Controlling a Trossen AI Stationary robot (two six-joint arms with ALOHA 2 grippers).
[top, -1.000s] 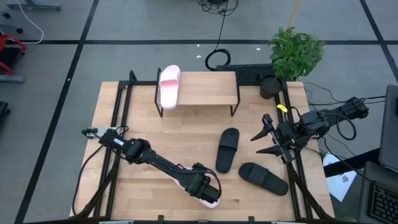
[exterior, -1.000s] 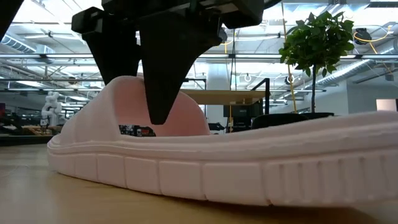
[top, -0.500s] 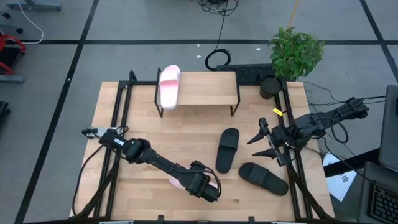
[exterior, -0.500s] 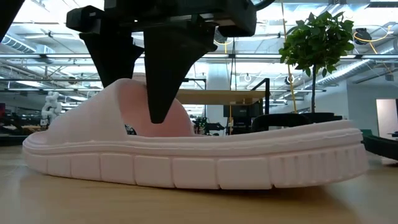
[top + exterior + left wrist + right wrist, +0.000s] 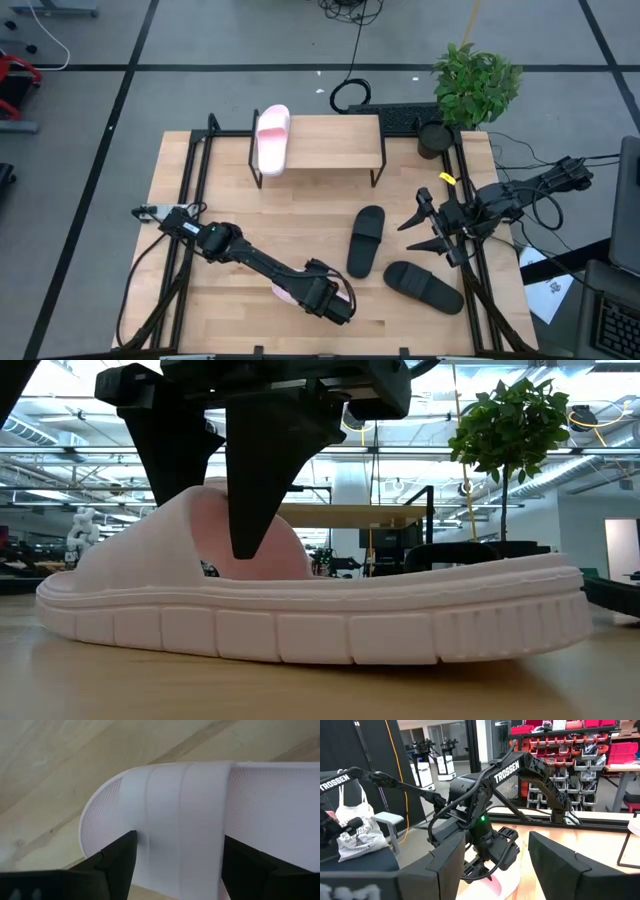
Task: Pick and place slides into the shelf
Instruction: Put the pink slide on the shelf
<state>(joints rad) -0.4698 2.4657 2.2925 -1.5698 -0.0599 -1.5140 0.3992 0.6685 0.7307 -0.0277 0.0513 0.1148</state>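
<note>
The pale pink slide [image 5: 300,615] being worked on lies flat on the tabletop [image 5: 300,215] at the lower centre of the high view, largely hidden there under the left gripper [image 5: 325,300]; only a sliver of pink is seen at the gripper's left edge. In the low view its long axis is seen running across the frame, strap toward the left, sole resting on the wood. The left gripper is set directly over the strap, its two dark fingers [image 5: 117,860] parted and straddling the broad band, one on each side, so the strap is bracketed but not visibly pinched. The shelf [image 5: 320,143] stands at the upper centre of the high view, well apart from this slide, with the other pink slide [image 5: 272,138] already on its left end. The black pair [image 5: 366,240] lies between, right of centre. The right gripper [image 5: 428,228], fingers spread and empty, waits at the right edge, near the black slides.
</note>
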